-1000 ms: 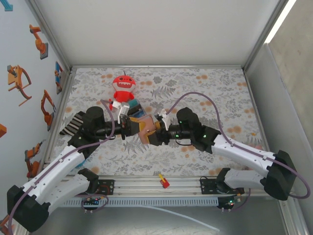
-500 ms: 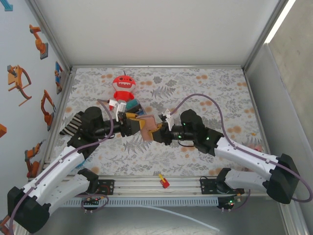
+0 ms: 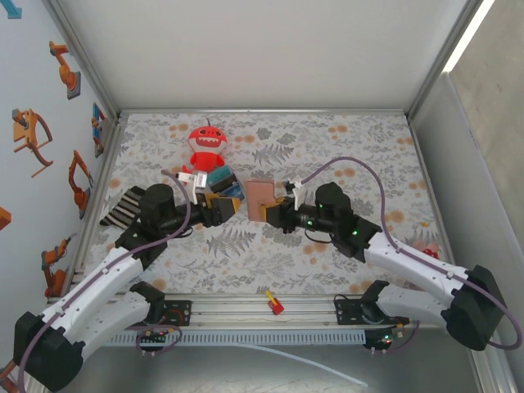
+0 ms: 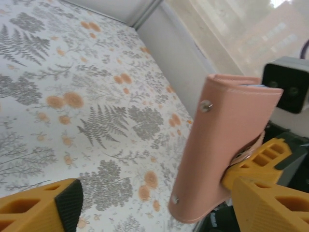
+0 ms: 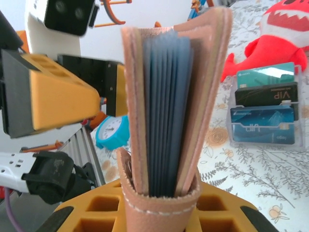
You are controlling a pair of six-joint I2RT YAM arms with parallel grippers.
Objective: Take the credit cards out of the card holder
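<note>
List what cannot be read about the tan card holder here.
- Right wrist view: the tan leather-like bifold card holder is edge-on; blue-grey leaves inside, cards or sleeves, cannot tell.
- Same view: its lower end sits hidden in the right claw.
- Left wrist view: its outer cover hides the inside.

This is a robotics lab test cell. A left arm (image 3: 98, 282) and a right arm (image 3: 409, 258), white and black with trailing cables, are bolted to a metal rail (image 3: 246, 309) at the near edge of a tabletop (image 3: 360, 143) covered in floral cloth. White panels (image 3: 262, 57) in aluminium framing (image 3: 86, 57) enclose it, and robot-arm stickers (image 3: 31, 135) dot the left wall.
</note>
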